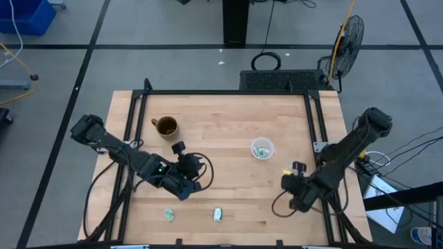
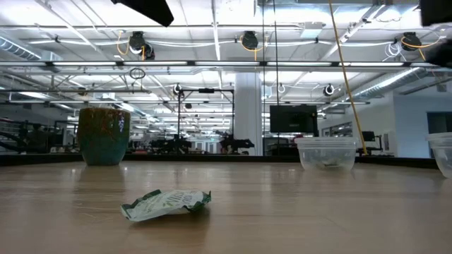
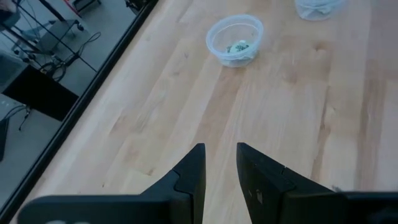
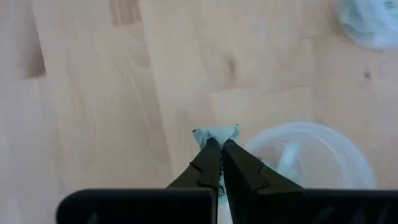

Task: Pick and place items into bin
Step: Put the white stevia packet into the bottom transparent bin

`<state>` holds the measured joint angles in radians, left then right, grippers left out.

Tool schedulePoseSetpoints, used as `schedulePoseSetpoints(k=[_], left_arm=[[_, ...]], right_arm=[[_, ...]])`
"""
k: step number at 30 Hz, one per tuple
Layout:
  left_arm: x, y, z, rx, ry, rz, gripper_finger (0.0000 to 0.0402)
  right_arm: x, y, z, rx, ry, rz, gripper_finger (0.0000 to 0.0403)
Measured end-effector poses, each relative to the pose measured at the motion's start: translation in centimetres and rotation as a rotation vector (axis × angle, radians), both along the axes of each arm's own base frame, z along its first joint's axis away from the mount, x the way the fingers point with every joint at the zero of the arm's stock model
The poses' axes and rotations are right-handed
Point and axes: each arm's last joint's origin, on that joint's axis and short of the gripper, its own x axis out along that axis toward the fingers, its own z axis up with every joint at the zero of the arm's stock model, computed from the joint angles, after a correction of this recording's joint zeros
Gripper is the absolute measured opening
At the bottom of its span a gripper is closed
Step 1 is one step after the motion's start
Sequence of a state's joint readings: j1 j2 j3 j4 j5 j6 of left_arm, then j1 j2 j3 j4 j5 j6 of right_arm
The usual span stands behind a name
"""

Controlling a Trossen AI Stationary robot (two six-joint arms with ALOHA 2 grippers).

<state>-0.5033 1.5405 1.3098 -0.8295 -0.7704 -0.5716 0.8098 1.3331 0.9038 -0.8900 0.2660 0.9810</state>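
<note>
My right gripper [image 4: 216,146] hovers near the table's right side [image 1: 287,181], shut on a small pale teal packet [image 4: 216,132]. Just beside it in the right wrist view is a clear round container [image 4: 308,163]. A clear bin [image 1: 261,148] with green-white packets inside stands mid-table; it also shows in the left wrist view [image 3: 235,40]. Two more packets lie flat near the near edge [image 1: 168,214] [image 1: 217,214], and one shows in the low view [image 2: 166,203]. My left gripper [image 3: 221,165] is open over bare wood left of centre [image 1: 188,188]. My right gripper pinches the teal packet by one edge [image 4: 215,138] between its two fingertips [image 4: 208,152]. The rest of the packet sticks out past the tips. It is lifted clear of the table.
A brown-and-teal mug [image 1: 166,126] stands toward the far left [image 2: 104,135]. A second clear container [image 2: 441,152] sits by the table's right edge, hidden under the right arm in the high view. A black frame [image 1: 221,93] rims the table. Bare wood lies between the arms.
</note>
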Motion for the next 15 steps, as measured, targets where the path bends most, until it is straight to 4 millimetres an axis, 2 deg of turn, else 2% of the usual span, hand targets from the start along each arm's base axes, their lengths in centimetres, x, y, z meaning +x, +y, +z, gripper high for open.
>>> schedulePoseSetpoints(k=[4,7,11,15], left_arm=[[0.1,0.2,0.0,0.0,-0.002,0.007,0.0097],[0.3,0.2,0.1,0.004,-0.007,-0.003,0.0097],[0.3,0.2,0.1,0.005,-0.007,-0.005,0.0097],[0.3,0.2,0.1,0.005,-0.007,-0.005,0.0097]], right_arm=[[-1.2,-1.5,1.5,-0.046,-0.024,-0.011,0.0002],[-1.9,-2.4,2.0,-0.096,-0.007,-0.025,0.0002],[-2.5,-2.9,1.8,-0.126,0.078,-0.061,0.0001],[-2.8,-3.1,0.4,-0.116,0.153,-0.064,0.0001]])
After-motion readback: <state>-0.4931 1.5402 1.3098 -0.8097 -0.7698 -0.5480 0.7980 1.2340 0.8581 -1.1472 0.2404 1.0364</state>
